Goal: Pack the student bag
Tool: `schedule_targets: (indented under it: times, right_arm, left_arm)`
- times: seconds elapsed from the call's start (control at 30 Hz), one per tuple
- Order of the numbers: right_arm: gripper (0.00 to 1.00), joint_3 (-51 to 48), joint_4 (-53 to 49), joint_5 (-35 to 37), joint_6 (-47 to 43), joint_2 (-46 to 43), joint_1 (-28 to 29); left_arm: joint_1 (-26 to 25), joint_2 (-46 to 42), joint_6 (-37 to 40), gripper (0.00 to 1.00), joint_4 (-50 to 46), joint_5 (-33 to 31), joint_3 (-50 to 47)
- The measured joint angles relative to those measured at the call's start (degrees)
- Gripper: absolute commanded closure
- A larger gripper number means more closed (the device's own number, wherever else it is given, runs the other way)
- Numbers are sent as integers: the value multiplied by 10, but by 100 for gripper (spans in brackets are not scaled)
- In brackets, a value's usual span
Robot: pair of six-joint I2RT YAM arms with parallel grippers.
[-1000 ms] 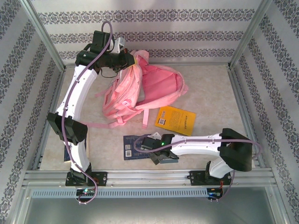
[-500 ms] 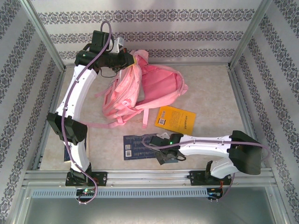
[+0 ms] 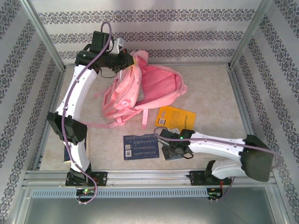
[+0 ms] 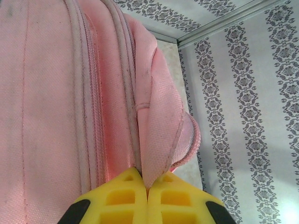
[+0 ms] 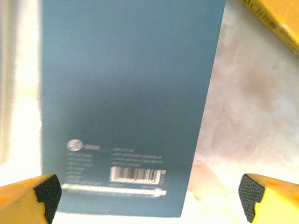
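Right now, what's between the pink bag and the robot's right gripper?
The yellow book lies between the student bag and the right gripper, in the top view.

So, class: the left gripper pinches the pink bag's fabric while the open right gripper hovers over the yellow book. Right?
Not quite. The right wrist view shows the open right gripper over the blue book; the yellow book lies off to its side. The left gripper does pinch the fabric of the student bag.
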Motion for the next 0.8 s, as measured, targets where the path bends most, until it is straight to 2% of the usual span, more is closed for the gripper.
schedule_targets:
  times: [0.17,0.27,0.37,0.5,0.7,0.8]
  right_arm:
    - [5,-10,0,-38,19,-140,-68]
    - [10,-33,-1,-75,40,-206,-126]
    - [26,-55,-4,-116,62,-247,-153]
    - [56,-69,-4,-166,83,-257,-159]
    - [92,-89,2,-216,92,-208,-158]
    - [98,-94,11,-230,97,-163,-145]
  left_arm:
    - [-30,29,24,94,-4,-34,-1]
    - [-52,59,35,80,-10,-51,-2]
    - [-72,85,47,64,-19,-65,-3]
    - [-100,95,63,47,-26,-79,-3]
    - [-180,90,84,43,-26,-91,-28]
    - [-224,80,86,43,-10,-77,-90]
